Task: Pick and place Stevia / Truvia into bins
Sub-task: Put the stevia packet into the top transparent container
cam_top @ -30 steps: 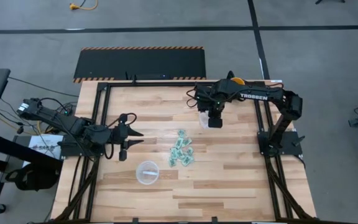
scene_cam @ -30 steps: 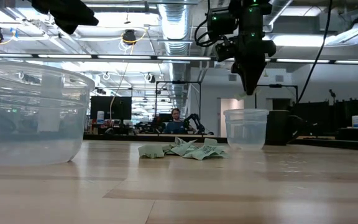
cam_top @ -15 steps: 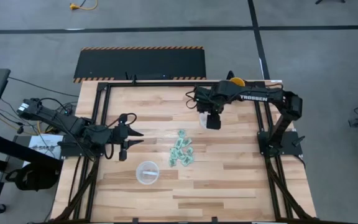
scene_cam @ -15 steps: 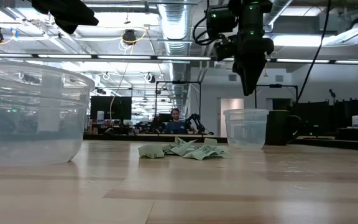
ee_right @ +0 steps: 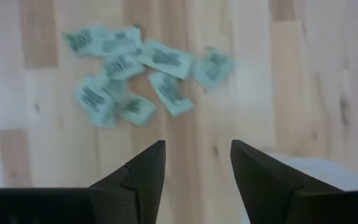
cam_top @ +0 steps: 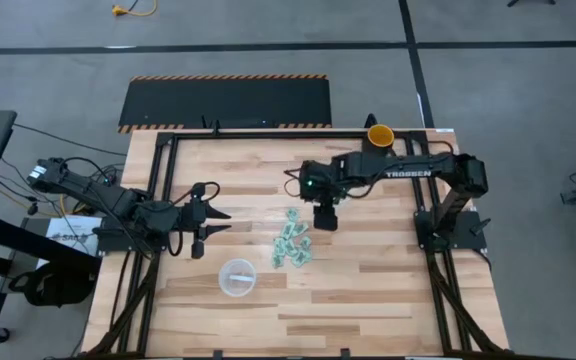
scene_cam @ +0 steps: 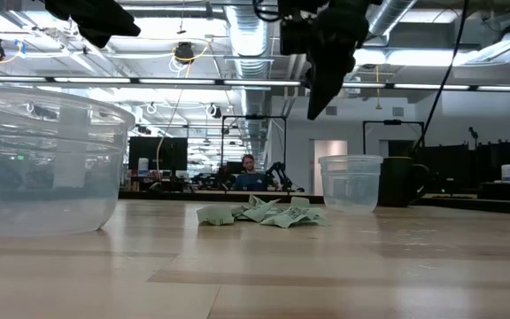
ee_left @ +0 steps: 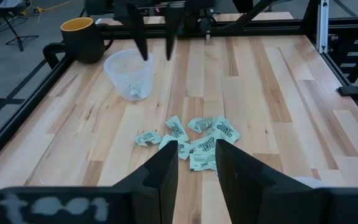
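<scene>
While the right gripper [cam_top: 323,222] hangs in the air just beside the sachet pile [cam_top: 292,243], on the far side of it, its fingers [ee_right: 143,167] stand spread with nothing between them. From its wrist camera the green-and-white sachets [ee_right: 135,76] lie loose on the wooden table [cam_top: 368,280], overlapping in a small heap near the middle of the boards. One clear cup [ee_left: 130,74] stands further back near the dark mug with yellow inside [cam_top: 380,135], mostly hidden under the right arm from above; the low camera shows it upright [scene_cam: 351,182] beside the mug. Second clear cup [cam_top: 237,277] sits nearer the front edge, apart from the pile, on the left arm's side. The cup by the mug seems to hold a sachet, and a white strip shows in the other.

Left gripper [cam_top: 206,224] waits high over the table's left part, pointing toward the pile, well apart from it. Its fingers [ee_left: 165,176] show a gap and grip nothing. A person sits far off in the room behind the table [scene_cam: 250,174].
</scene>
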You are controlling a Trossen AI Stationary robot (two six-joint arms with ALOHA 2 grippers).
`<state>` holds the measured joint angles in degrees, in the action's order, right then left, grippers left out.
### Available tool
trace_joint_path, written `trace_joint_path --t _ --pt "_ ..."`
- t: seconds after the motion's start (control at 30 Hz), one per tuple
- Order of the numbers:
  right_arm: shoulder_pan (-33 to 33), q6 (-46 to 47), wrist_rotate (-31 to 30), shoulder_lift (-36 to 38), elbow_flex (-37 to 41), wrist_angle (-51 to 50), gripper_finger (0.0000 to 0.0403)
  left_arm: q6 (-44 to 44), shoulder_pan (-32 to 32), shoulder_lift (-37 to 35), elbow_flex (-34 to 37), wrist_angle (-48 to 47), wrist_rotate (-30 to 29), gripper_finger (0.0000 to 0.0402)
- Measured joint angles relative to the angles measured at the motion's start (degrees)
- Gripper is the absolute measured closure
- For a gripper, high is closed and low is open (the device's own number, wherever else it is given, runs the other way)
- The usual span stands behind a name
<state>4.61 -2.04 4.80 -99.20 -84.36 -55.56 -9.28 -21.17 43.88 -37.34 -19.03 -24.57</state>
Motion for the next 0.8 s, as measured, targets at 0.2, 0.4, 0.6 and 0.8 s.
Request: trace_joint_path --t 0.2,0.4,0.6,0.8 --pt "-4.39 9.84 -0.23 -0.48 0.94 3.4 0.023 0.0 0.0 0.0 0.0 0.0 0.0 0.0303" --pt "-7.82 18.66 -2.57 -0.52 2.36 5.0 0.0232 0.0 -0.01 -0.02 0.0 0.0 0.0 0.0303" --pt "-10.57 24.99 -4.88 -2.43 2.12 5.63 0.0232 0.0 0.0 0.0 0.0 -0.07 0.0 0.0303" --pt "-12.21 28.11 -6.55 -6.57 2.19 7.32 0.0236 0.0 0.0 0.02 0.0 -0.25 0.0 0.0303"
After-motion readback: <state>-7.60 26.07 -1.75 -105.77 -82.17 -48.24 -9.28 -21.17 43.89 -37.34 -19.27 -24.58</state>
